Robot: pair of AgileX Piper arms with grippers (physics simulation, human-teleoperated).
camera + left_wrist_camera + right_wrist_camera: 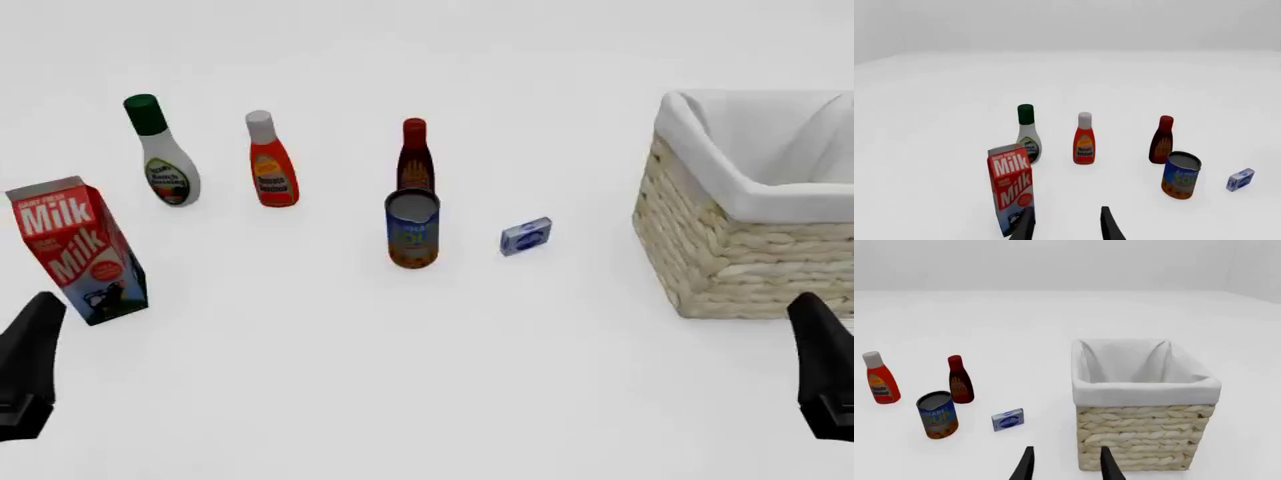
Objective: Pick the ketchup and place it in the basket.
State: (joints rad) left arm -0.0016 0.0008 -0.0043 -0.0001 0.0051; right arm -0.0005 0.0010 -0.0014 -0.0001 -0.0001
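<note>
The ketchup, an orange-red bottle with a pale cap, stands upright at the back left of the table, between a green-capped bottle and a dark bottle. The left wrist view shows the ketchup straight ahead of my left gripper, which is open and empty and far short of it. The wicker basket with white lining sits at the right. My right gripper is open and empty just in front of the basket, with the ketchup far off to the side. Both grippers, left and right, hang near the front edge.
A red milk carton stands close to my left gripper. A white bottle with a green cap is left of the ketchup. A dark brown-red bottle, a blue can and a small blue box stand mid-table.
</note>
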